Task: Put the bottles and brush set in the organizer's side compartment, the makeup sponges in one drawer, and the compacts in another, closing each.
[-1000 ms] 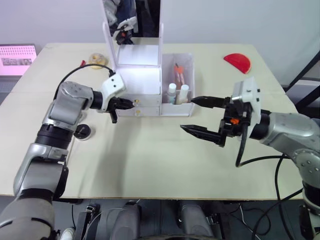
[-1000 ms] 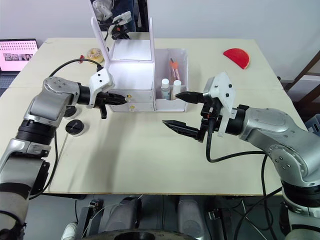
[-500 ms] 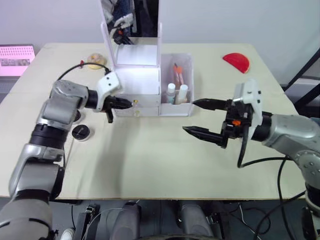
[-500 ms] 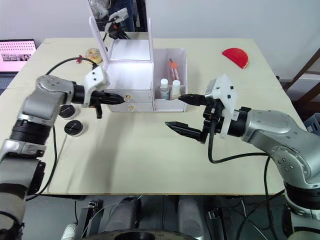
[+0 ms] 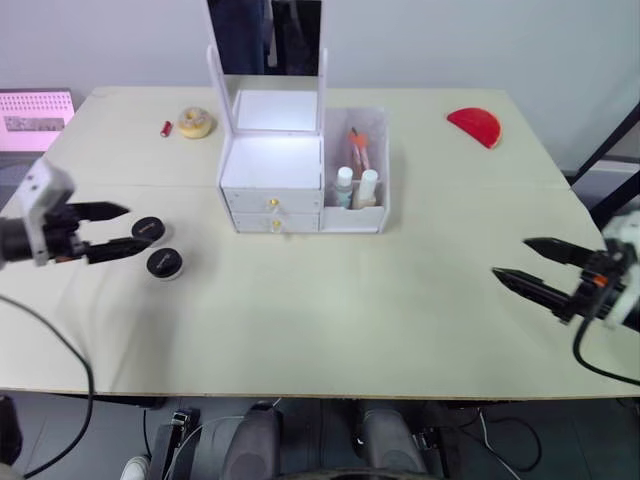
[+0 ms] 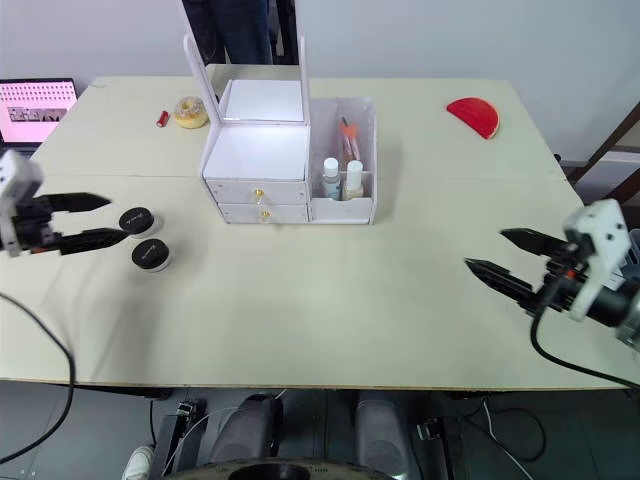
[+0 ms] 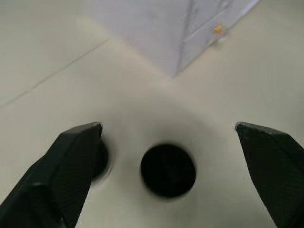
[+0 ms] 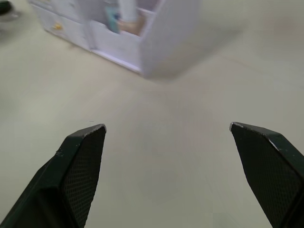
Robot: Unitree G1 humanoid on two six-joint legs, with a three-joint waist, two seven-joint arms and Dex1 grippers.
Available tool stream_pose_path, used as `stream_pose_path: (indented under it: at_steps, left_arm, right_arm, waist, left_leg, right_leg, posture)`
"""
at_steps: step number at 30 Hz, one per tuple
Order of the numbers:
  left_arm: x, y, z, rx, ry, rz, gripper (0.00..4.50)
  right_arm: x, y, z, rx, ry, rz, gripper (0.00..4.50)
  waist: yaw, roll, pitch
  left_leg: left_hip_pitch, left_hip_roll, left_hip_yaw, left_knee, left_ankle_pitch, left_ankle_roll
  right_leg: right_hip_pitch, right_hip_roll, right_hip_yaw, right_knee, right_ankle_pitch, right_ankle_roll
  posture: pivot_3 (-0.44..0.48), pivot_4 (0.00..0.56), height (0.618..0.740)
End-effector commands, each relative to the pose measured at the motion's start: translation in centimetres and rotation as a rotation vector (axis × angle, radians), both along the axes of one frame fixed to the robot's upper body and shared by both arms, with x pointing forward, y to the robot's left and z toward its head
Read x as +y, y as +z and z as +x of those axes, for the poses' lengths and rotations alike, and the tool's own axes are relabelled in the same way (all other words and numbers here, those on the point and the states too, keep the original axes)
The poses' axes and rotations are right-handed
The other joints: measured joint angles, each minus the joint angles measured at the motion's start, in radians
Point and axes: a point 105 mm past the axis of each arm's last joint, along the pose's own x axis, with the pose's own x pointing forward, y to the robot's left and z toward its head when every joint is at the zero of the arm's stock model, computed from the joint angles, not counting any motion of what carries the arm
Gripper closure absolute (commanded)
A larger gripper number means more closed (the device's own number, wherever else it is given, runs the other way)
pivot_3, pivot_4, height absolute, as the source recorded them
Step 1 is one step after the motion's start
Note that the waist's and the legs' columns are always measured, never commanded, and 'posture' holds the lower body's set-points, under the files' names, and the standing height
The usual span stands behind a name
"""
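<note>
Both arms have been drawn back from the white plastic organizer [image 5: 300, 165] to the surface's [image 5: 330, 300] outer edges. The left end effector [image 5: 112, 229] is held apart, just beside two round black compacts [image 5: 157, 247] lying left of the closed drawers; the right end effector [image 6: 500, 255] is also held apart, empty. The compacts are judged light, stiff, smooth-lidded and low, so each would best be gripped across its rim.
</note>
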Motion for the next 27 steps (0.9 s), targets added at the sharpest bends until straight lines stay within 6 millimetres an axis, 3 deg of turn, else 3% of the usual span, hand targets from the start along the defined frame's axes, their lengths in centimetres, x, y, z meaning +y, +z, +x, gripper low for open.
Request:
stream_pose_path:
  at_steps: [1,4,7,14,17,19,21,27]
  left_arm:
    - [4.0,1.1,-1.4,-0.073,0.143,0.077,0.07]
    - [7.1,0.0,-3.1,-0.057,0.259,0.106,0.07]
    - [8.1,-0.5,-3.7,-0.057,0.29,0.121,0.07]
    - [7.7,-0.6,-3.6,-0.077,0.275,0.113,0.07]
    - [6.6,-1.1,-3.7,-0.08,0.245,0.083,0.07]
    - [5.5,-1.6,-3.8,-0.076,0.221,0.061,0.07]
    - [3.1,-2.6,-3.9,-0.071,0.174,0.018,0.07]
    - [-9.0,-4.7,-4.5,-0.09,0.031,-0.195,0.07]
  right_arm:
    - [-3.8,-0.2,-1.8,-0.03,-0.091,-0.033,0.0]
    - [-6.4,-0.7,-3.2,-0.025,-0.152,-0.031,0.0]
    - [-7.0,-0.7,-3.4,-0.033,-0.159,-0.034,0.0]
    - [-5.9,-1.0,-2.5,-0.041,-0.126,-0.031,0.0]
    - [-3.9,-0.9,-1.8,-0.031,-0.072,-0.005,0.0]
    - [-2.1,-0.5,-1.5,-0.02,-0.024,0.024,0.0]
    - [0.8,0.5,-0.9,-0.03,0.064,0.057,0.0]
    - [9.6,2.6,1.0,-0.078,0.319,0.097,0.0]
  waist:
    - [-0.002,0.0,0.0]
    - [-0.006,0.001,0.0]
    - [-0.009,0.001,0.0]
    - [-0.007,0.001,0.0]
    - [-0.007,0.002,0.0]
    - [-0.008,0.004,0.0]
    - [-0.01,0.004,0.0]
    - [-0.001,0.001,0.0]
  left_leg:
    - [0.0,0.0,0.0,0.0,0.0,0.0]
    - [0.001,0.0,0.0,-0.002,0.0,0.0]
    - [0.001,0.0,0.001,-0.002,0.0,0.0]
    - [0.002,0.001,0.001,-0.001,0.0,-0.001]
    - [0.002,0.001,0.001,-0.002,0.0,-0.001]
    - [0.001,0.001,0.001,-0.002,0.0,-0.001]
    - [0.001,0.001,0.001,-0.003,0.0,-0.001]
    - [0.001,0.001,0.002,0.001,0.0,-0.001]
  right_leg:
    - [0.0,0.0,0.0,0.0,0.0,0.0]
    - [0.0,0.0,0.0,0.0,0.0,0.0]
    - [-0.001,0.0,0.0,0.0,0.0,0.0]
    - [0.0,0.0,0.0,0.001,0.001,-0.002]
    - [-0.001,0.0,0.0,0.001,0.001,-0.002]
    - [-0.001,0.0,0.0,0.001,0.002,-0.003]
    - [-0.001,0.0,0.0,0.001,0.002,-0.004]
    - [0.0,-0.001,0.0,0.0,0.002,-0.002]
  posture:
    - [0.0,0.15,0.74]
    - [0.0,0.15,0.74]
    - [0.0,0.15,0.74]
    - [0.0,0.15,0.74]
    - [0.0,0.15,0.74]
    - [0.0,0.15,0.74]
    - [0.0,0.15,0.74]
    - [0.0,0.15,0.74]
